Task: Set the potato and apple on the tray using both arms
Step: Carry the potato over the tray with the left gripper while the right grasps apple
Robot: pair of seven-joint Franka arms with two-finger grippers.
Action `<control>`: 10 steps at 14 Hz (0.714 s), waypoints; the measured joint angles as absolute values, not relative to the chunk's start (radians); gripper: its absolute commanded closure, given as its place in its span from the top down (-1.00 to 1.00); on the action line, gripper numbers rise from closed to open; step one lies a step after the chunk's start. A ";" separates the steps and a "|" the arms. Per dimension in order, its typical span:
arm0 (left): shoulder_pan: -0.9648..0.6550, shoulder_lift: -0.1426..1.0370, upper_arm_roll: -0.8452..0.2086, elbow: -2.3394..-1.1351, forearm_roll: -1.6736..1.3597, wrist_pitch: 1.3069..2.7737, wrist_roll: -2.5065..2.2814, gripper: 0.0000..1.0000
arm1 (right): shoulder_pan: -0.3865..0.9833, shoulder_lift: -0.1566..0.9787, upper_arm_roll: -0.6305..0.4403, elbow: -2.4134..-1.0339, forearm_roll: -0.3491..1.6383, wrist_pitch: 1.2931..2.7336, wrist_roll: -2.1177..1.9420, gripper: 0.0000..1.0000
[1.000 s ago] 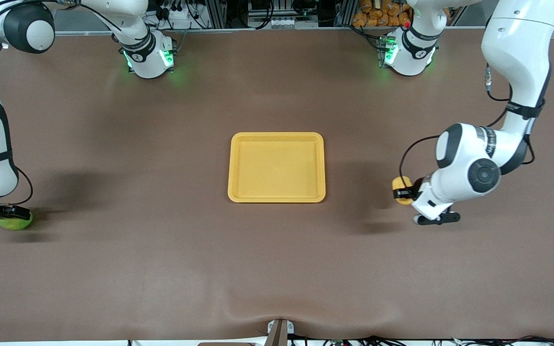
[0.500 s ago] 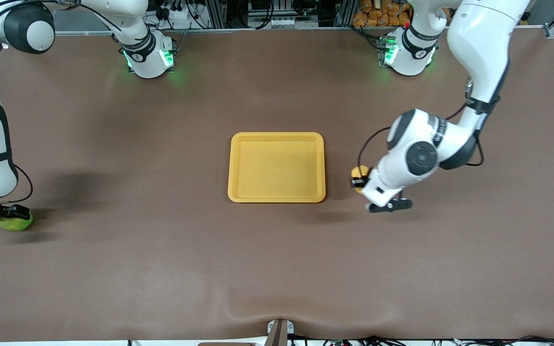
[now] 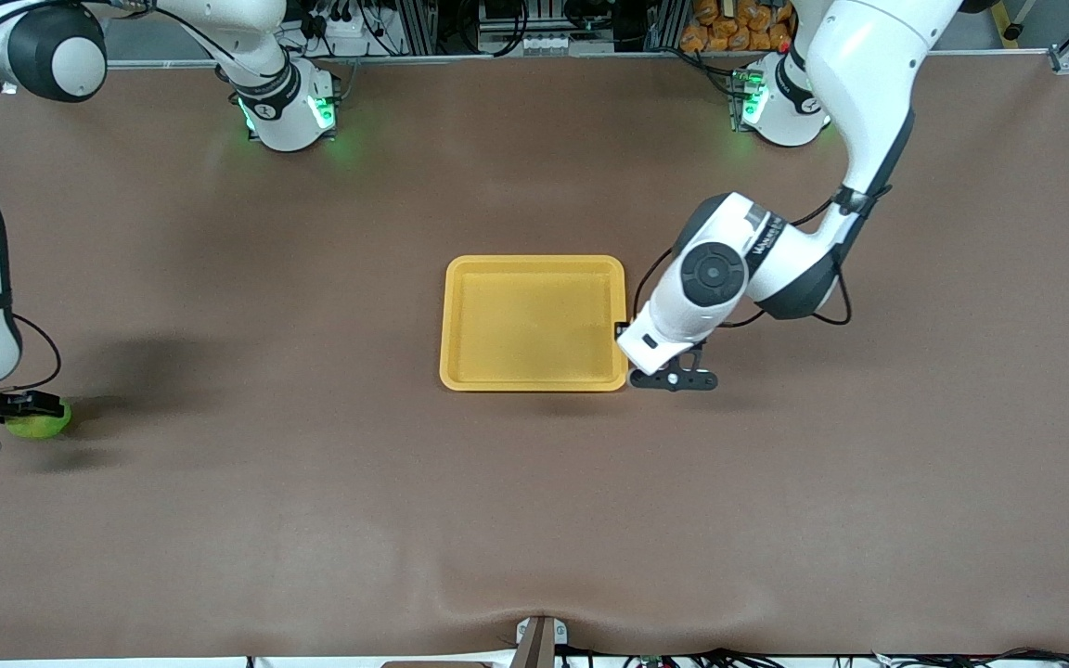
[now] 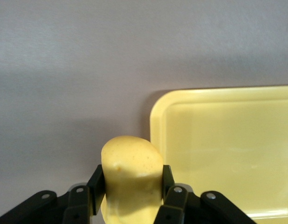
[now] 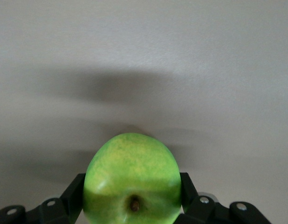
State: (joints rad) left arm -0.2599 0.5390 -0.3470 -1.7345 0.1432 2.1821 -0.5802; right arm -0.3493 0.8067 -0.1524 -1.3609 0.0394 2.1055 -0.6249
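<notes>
Tray: yellow, rectangular, rounded corners, low raised rim. Sits flat at mid-table, between the two arms' ends. Floor of the tray bare in the front view; the left wrist view shows the same, nothing resting inside the part it covers.

Left gripper: fingers clenched on the potato, one black pad on each flank, the yellow-orange lump standing up between them. In the front view the gripper is mostly hidden under its own white wrist, just at the tray's rim on the side toward the left arm's end; the potato itself cannot be made out there. From the wrist camera the potato hangs over brown table beside a tray corner, not over the tray floor.

Right gripper: fingers grasping the apple, bright green, dark stem dimple facing the camera. Front view puts gripper and apple at the table's edge toward the right arm's end, well apart from the tray. Apple is low over the table; whether it touches the surface I cannot tell. A shadow lies on the cloth by it.

Neither fruit is in the tray.
</notes>
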 measured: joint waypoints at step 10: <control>-0.384 0.657 -0.341 -1.664 0.196 2.183 -0.735 -1.00 | -0.309 0.662 -0.148 -1.291 0.039 1.740 -0.637 -1.00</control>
